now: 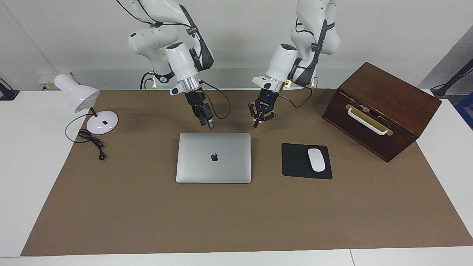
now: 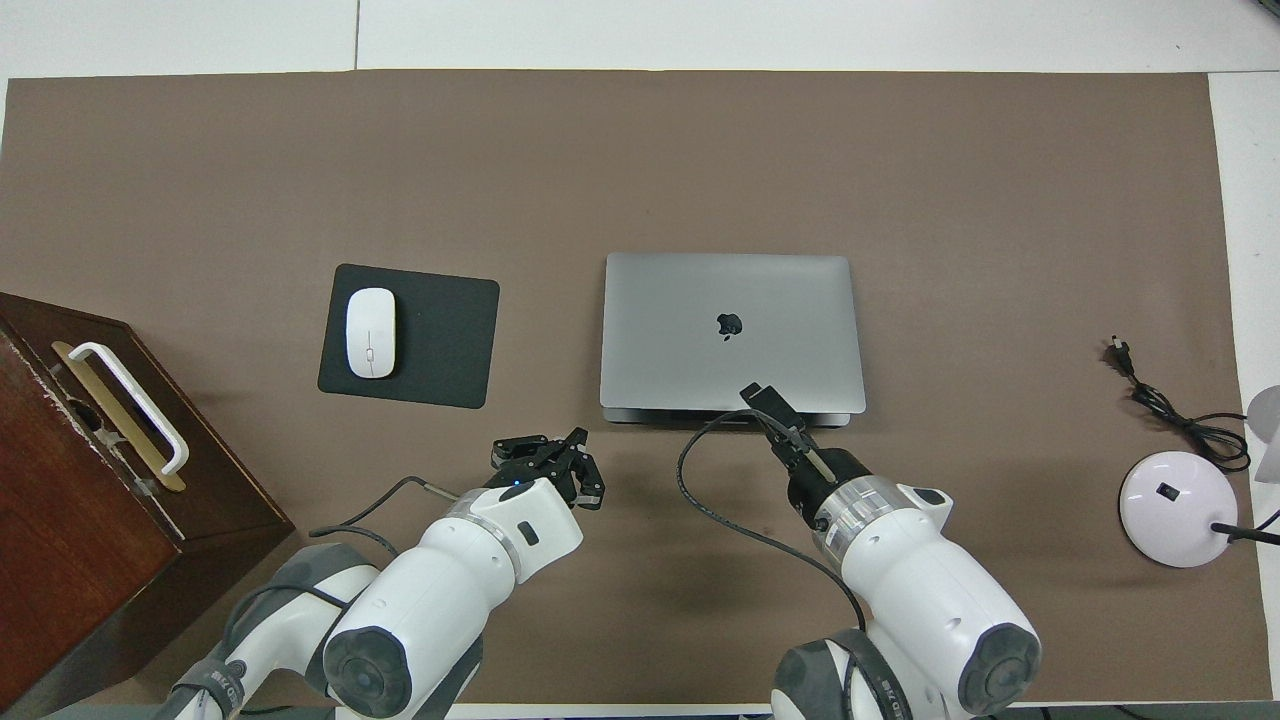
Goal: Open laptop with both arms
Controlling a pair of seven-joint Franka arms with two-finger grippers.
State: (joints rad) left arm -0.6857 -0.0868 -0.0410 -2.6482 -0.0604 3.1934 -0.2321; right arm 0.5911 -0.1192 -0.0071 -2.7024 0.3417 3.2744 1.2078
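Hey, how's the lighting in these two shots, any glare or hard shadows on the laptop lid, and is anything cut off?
Facing view: even, soft light; the laptop lid is matte with no glare, and the shadows on the brown mat are faint. Overhead view: likewise even, logo clear; the wooden box and desk lamp are cropped at the frame edges.

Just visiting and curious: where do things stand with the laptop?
Left gripper shut, right gripper raised, both over the mat near laptop. Lid slightly open, untouched. Nothing in the way.
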